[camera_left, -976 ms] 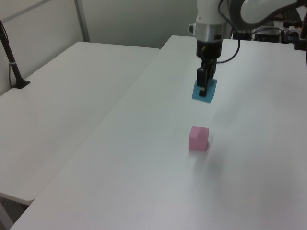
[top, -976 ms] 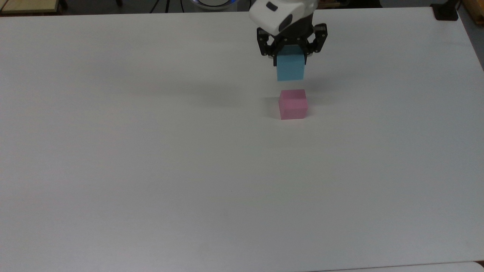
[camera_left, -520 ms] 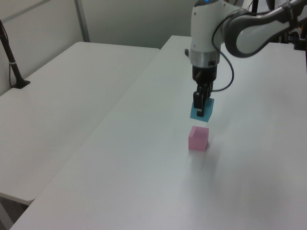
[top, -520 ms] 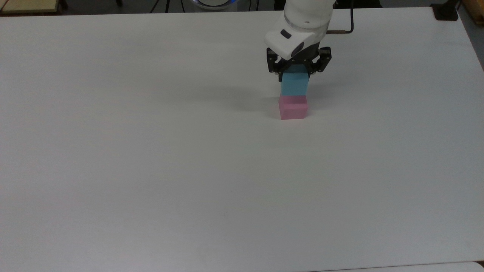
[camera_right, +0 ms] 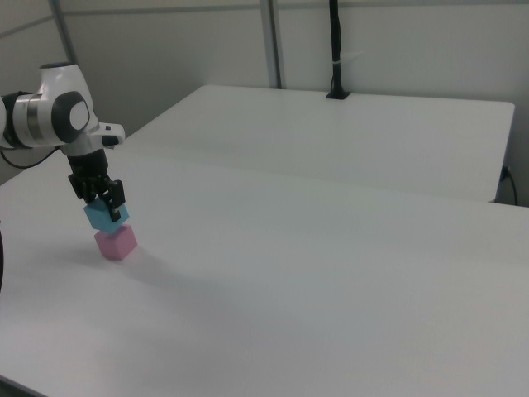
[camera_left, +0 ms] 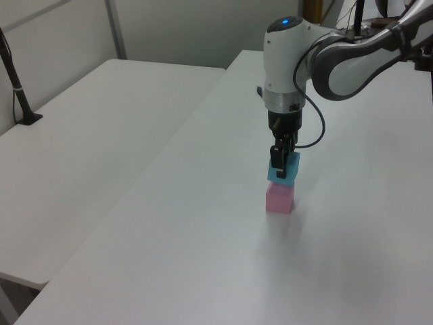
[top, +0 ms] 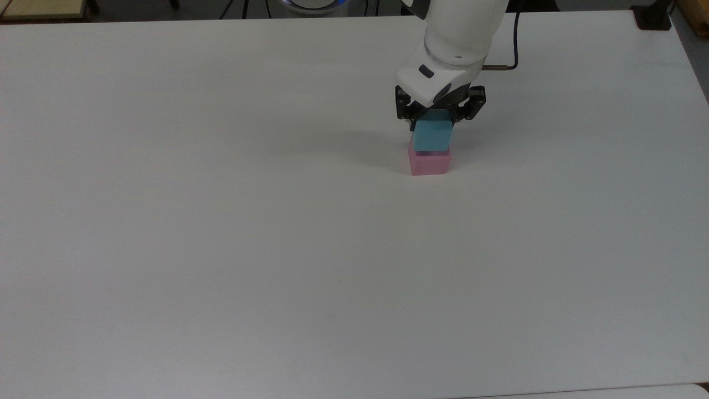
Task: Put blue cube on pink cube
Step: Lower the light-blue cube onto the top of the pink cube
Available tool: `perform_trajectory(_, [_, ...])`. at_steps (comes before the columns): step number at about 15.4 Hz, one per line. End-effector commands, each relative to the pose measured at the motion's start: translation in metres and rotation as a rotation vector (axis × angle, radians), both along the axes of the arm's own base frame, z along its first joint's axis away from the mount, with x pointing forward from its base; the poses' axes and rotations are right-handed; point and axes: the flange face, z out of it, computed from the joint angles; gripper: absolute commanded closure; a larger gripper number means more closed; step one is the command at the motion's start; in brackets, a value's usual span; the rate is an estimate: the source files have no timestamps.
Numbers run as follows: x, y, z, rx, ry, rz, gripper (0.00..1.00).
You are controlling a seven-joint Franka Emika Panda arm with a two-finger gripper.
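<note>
Lowered since a second ago: blue cube (top: 432, 135), now brought down onto the pink cube (top: 429, 162), which is unmoved on the counter (top: 221, 249). Jaws of the gripper (top: 440, 113) are kept closed on it. Risk judged: roughly square, centred seating; toppling is unlikely on release.

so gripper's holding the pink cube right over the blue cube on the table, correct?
Colours are swapped. The gripper holds the blue cube, and the pink cube is the one sitting on the table beneath it. The left view shows it best: blue cube between the fingers, directly above the pink cube.
</note>
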Motion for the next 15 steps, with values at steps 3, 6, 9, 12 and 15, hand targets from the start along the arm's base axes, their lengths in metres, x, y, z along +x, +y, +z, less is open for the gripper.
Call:
perform_trajectory(3, [-0.005, 0.016, -0.011, -0.046, -0.028, -0.008, 0.35])
perform_trajectory(6, [-0.005, 0.017, -0.016, -0.052, -0.024, -0.003, 0.21])
perform_trajectory(9, [-0.004, 0.017, -0.015, -0.057, -0.028, -0.021, 0.01])
perform_trajectory(12, [-0.003, 0.013, -0.008, -0.059, -0.031, -0.038, 0.0])
perform_trajectory(15, [-0.004, -0.012, 0.031, -0.092, -0.03, -0.081, 0.0])
